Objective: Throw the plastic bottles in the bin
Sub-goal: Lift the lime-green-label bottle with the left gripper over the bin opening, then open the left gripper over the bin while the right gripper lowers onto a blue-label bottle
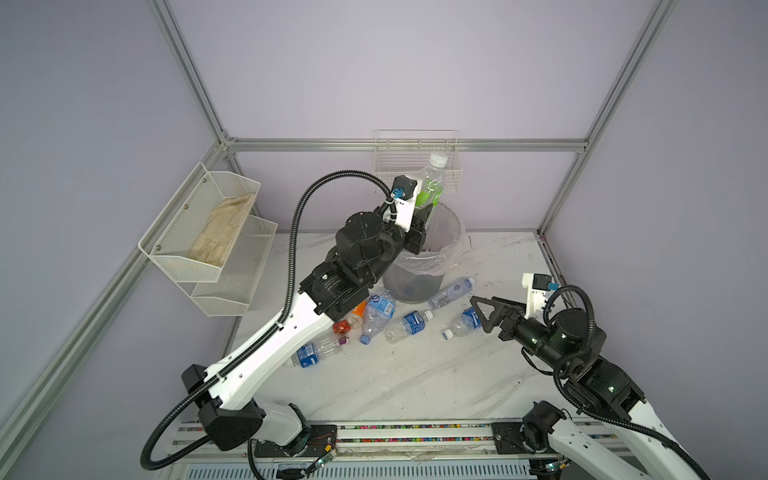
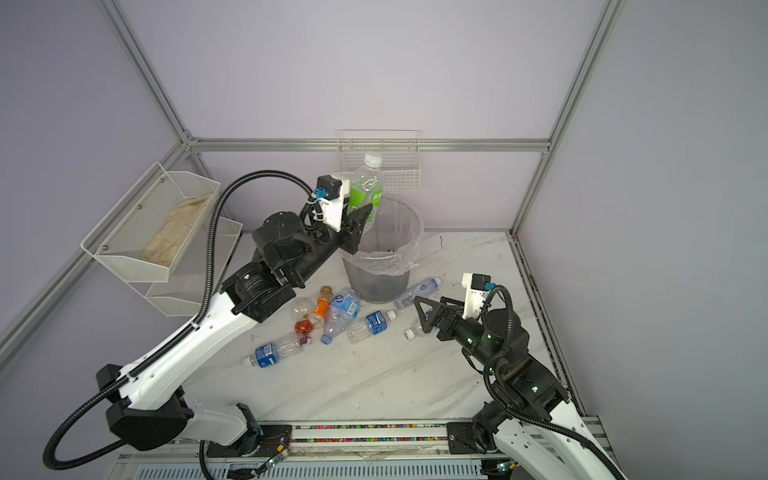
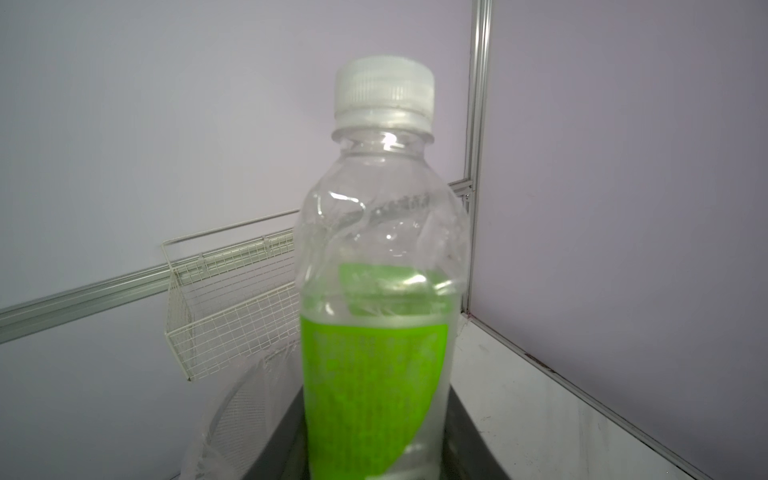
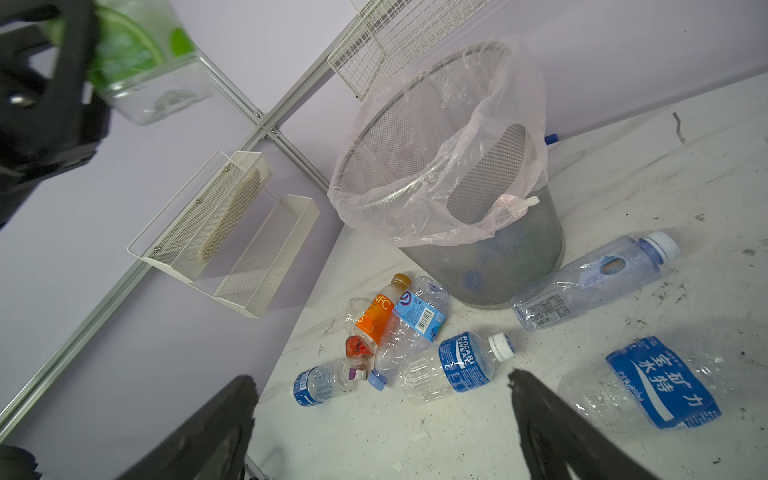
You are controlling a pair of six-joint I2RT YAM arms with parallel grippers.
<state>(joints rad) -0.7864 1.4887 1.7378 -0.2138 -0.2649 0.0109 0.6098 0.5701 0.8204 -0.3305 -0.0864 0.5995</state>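
Right, my left gripper (image 1: 423, 222) is clamped on the green bottle (image 1: 432, 183), upright above the bin (image 1: 454, 232), seemingly nearer its rim than its middle. If I let go here, it could clip the rim or the loose liner (image 1: 451, 254) and bounce onto the table (image 1: 415, 374). My right gripper (image 1: 488, 313) hangs wide apart beside a blue bottle (image 1: 462, 325).

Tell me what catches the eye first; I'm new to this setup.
A green-label bottle, cap up, sits in the left pincer above the rim of the grey bin at the back. Below, crushed bottles litter the marble table in front of the bin, the right pincer open beside them.
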